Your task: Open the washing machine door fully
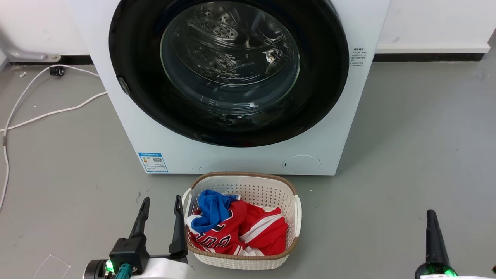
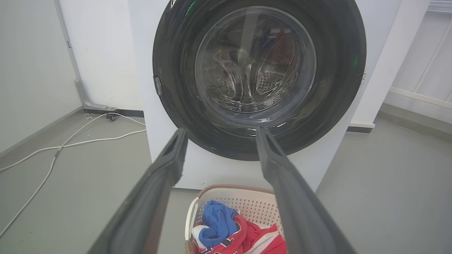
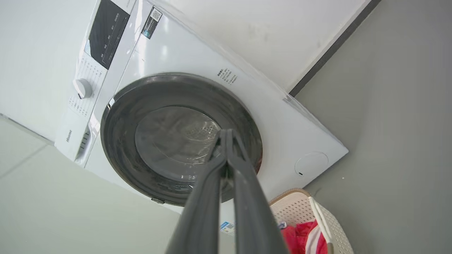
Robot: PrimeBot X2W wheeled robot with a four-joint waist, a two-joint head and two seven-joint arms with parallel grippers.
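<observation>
Left hand point(image 1: 162, 200), long dark tapered fingers point(image 1: 179, 228), black mount point(image 1: 130, 252), green light point(image 1: 110, 266), white forearm point(image 1: 162, 269)

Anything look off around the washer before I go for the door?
Nothing damaged or spilled. The washing machine door is shut. A loose white cable trails over the floor at left, and the laundry basket stands just before the door.

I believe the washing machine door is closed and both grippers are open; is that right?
Not quite: the right gripper is shut, its fingers pressed together in the right wrist view. The left gripper is open, and the washing machine door is closed.
</observation>
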